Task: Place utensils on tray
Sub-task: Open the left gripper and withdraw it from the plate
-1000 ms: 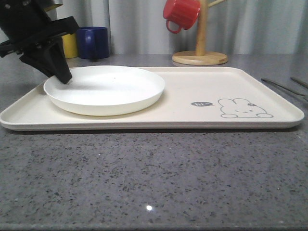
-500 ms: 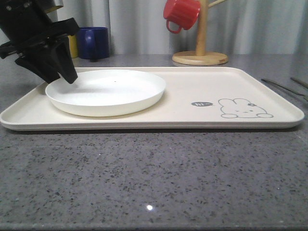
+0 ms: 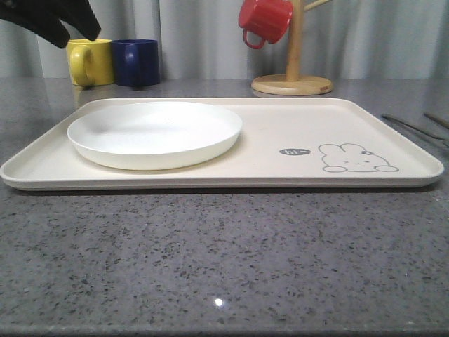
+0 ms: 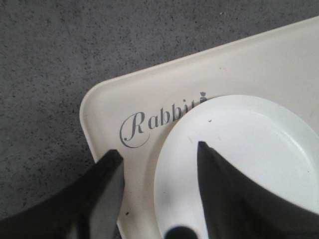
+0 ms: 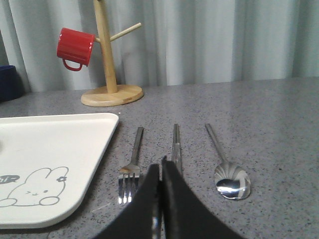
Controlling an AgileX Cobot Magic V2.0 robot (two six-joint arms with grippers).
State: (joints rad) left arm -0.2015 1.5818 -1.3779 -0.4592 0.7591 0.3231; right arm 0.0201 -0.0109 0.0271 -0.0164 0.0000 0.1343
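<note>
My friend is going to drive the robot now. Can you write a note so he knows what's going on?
Left pincer: open and empty, lifted over the white plate at the tray's left end.
Right pincer: shut, empty, low over the counter just in front of the knife.
Fork, knife and spoon lie side by side on the counter, right of the tray.
Done: no utensil on the tray yet.
Left: pick up all three and set them on the tray.

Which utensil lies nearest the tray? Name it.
The fork. It lies on the counter just beside the tray's rim; the knife comes next and the spoon lies farthest out.
</note>
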